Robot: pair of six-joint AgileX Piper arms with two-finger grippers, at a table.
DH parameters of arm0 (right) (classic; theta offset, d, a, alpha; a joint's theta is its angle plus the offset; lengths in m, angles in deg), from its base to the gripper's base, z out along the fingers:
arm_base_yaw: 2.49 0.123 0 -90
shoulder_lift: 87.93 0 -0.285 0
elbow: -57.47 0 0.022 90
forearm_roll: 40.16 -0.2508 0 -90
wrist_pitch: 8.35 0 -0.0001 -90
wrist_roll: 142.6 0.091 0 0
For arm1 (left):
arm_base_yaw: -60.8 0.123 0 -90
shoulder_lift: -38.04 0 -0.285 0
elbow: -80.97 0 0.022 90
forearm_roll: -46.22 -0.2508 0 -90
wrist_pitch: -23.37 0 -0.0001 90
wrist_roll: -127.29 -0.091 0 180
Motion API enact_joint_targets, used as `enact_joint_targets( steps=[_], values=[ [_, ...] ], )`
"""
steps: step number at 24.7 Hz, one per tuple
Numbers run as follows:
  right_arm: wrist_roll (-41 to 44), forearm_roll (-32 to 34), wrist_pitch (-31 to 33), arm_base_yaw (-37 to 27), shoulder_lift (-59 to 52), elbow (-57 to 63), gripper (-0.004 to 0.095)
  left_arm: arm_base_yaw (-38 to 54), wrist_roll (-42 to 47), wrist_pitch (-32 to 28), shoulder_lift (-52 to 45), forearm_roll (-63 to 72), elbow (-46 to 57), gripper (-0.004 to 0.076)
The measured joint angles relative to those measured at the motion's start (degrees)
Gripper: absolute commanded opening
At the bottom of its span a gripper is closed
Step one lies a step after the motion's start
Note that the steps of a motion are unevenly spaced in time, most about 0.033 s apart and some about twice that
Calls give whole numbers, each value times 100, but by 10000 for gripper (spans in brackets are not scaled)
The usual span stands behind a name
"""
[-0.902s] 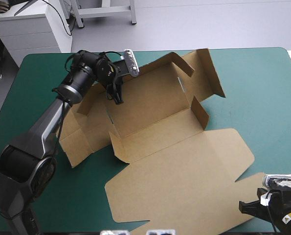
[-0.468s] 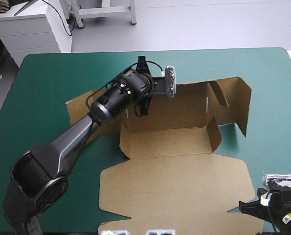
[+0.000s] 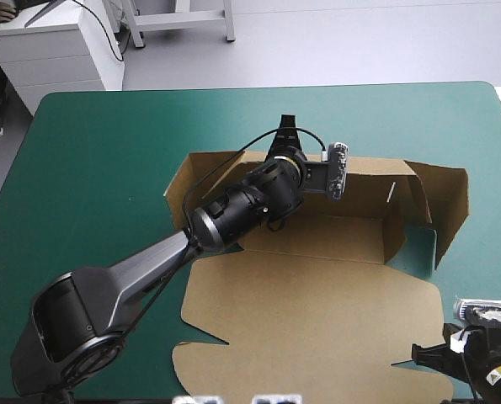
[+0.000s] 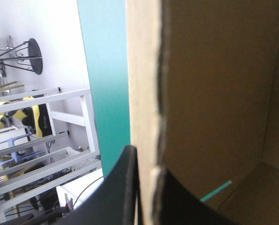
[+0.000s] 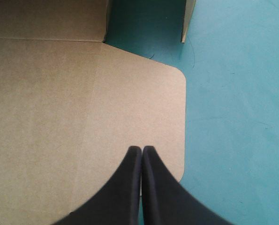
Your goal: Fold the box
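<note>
The brown box [image 3: 317, 295] lies mid-table with its far and side walls raised and its lid flat toward the near edge. My left gripper [image 3: 277, 217] is mostly hidden under its own wrist at the far wall. The left wrist view shows the left gripper [image 4: 146, 187] shut on that wall of the box [image 4: 214, 93], with the board's edge standing between the black fingers. My right gripper [image 3: 429, 355] sits at the near right corner. In its own view the right gripper [image 5: 142, 152] is shut on nothing, its tip over the rounded corner of the box lid [image 5: 59, 103].
Teal-green cover [image 3: 90, 168] shows left of the box and along the far edge. A narrower strip of the cover [image 3: 486, 244] runs between the box's right wall and the table's right edge.
The left gripper has swept rightward with the far wall in its hold. The box has slid and turned with it toward the table's right side. The right arm has stayed put.
</note>
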Motion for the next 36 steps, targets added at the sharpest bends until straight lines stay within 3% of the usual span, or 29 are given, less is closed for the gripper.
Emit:
enact_joint_targets(
  steps=[8, 12, 19, 27, 36],
  values=[
    [183, 17, 40, 0, 158, -737, -14, -483, 2390, -224, -5, -2336, 934, -8],
    [221, 17, -117, 0, 642, -1222, -14, -596, 3092, -298, -5, -2865, 1213, -8],
    [141, 11, -607, 0, 2495, -2821, -14, -609, 3291, -304, -5, -2983, 1283, -8],
    [-31, -32, -692, 30, 4956, -4819, -14, -609, 3317, -368, -22, -2938, 1426, -8],
    [-434, -703, -574, 30, 6797, -5976, -14, -609, 3351, -478, -75, -3071, 1618, -8]
  ],
)
